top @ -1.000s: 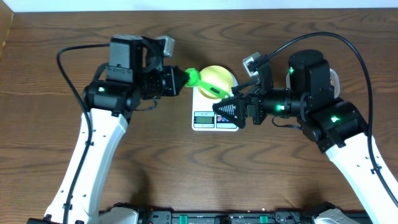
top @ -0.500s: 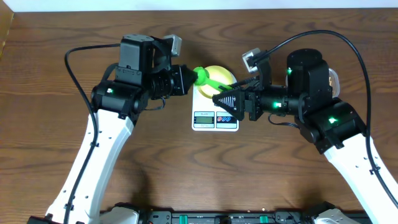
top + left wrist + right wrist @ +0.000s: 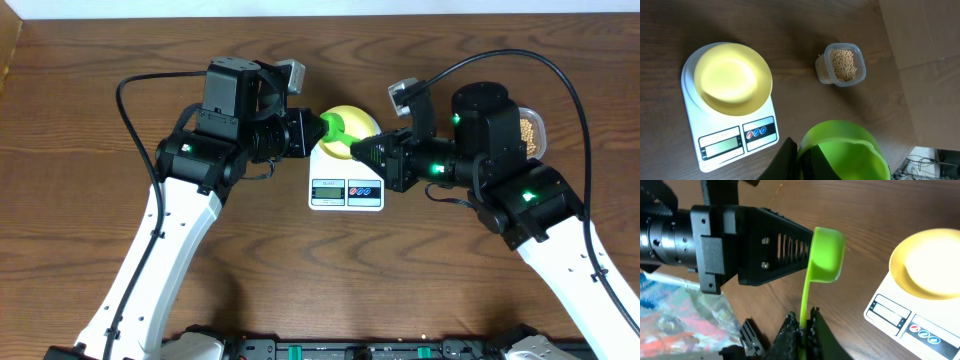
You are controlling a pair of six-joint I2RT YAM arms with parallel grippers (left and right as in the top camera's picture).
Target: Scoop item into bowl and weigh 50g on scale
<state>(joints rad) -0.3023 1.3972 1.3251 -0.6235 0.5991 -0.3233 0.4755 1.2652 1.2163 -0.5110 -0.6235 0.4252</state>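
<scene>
We note the right gripper [image 3: 802,326] clamped on the handle of the green scoop [image 3: 826,255], whose cup is empty. The left gripper [image 3: 308,131] sits against the cup; we cannot tell whether it grips. The bowl [image 3: 732,77] stands empty on the scale [image 3: 720,145]. The beans [image 3: 844,64] lie in the clear tub [image 3: 822,70], apart from the scale.

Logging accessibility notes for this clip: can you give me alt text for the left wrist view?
An empty pale yellow bowl sits on a white kitchen scale on a dark wooden table. To its right stands a clear tub of small tan beans; an empty green scoop fills the bottom edge, gripped by the left tool.
</scene>
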